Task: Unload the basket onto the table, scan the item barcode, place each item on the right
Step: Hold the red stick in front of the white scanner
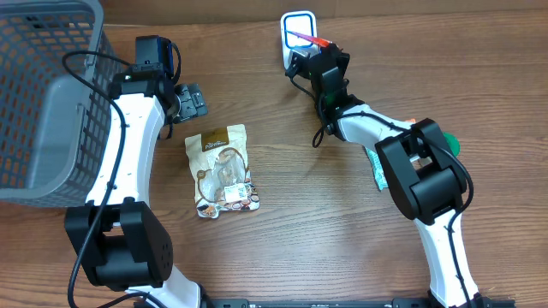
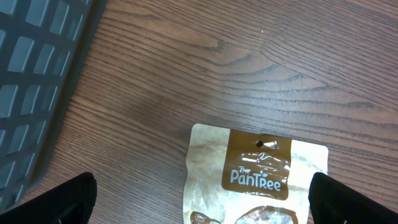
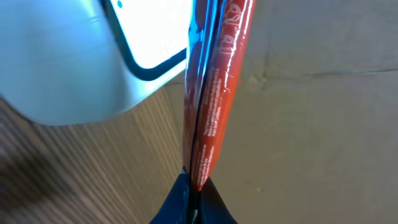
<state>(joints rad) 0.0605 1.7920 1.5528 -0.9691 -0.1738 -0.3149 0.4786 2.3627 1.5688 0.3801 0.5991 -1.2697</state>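
Overhead: R gripper [image 1: 315, 50] clamped on a red packet [image 1: 308, 38], held edge-on over the scanner [image 1: 297, 26]; L gripper [image 1: 192, 101] spread wide, empty, just above a snack pouch [image 1: 223, 169], basket [image 1: 43, 94] to its left. L wrist: fingers [image 2: 59, 202] apart, pouch top between them. R wrist: packet pinched at its bottom edge, lit scanner window beside it.

Left fingers [image 2: 59, 202] wide apart, right fingers [image 3: 177, 208] pinched

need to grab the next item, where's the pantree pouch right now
In the overhead view the PanTree pouch lies flat on the wooden table, left of centre, near the open left gripper and right of the grey basket.
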